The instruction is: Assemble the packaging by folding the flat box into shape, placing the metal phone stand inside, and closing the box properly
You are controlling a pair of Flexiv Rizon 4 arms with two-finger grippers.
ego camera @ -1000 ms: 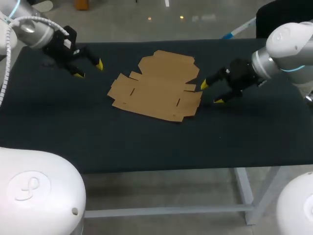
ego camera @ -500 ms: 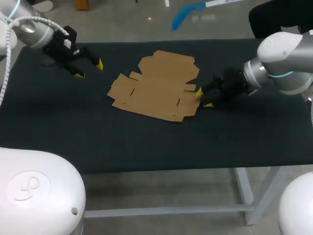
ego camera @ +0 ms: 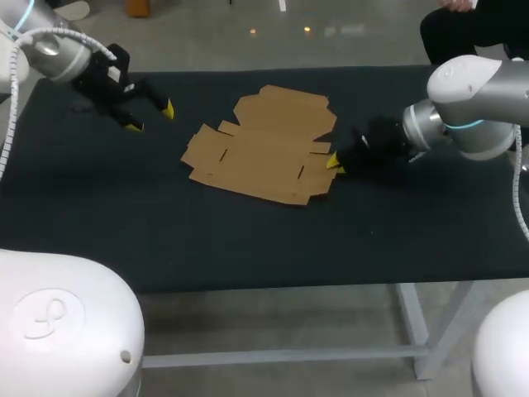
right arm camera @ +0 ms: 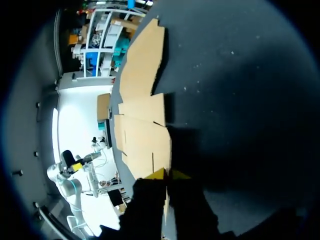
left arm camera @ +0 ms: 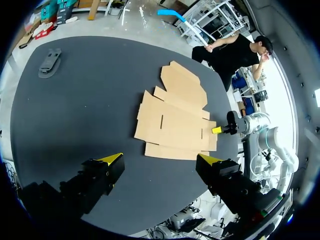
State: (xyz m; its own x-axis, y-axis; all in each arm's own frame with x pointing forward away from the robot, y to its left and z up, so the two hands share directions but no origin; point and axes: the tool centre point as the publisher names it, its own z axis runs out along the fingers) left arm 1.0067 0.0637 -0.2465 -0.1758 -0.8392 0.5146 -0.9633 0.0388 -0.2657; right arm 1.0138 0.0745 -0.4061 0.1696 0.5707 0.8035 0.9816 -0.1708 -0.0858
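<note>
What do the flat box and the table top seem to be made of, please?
The flat box looks like plain brown cardboard, matte, with cut flaps and slots. The table top seems covered in a dark matte cloth or mat; which one is unclear.

No readable text, numbers or labels in any of my views. The only mark is a round embossed emblem (ego camera: 45, 315) on the white arm housing (ego camera: 95, 285) in the near left corner of the head view. It's a shape, not letters I can read.
</note>
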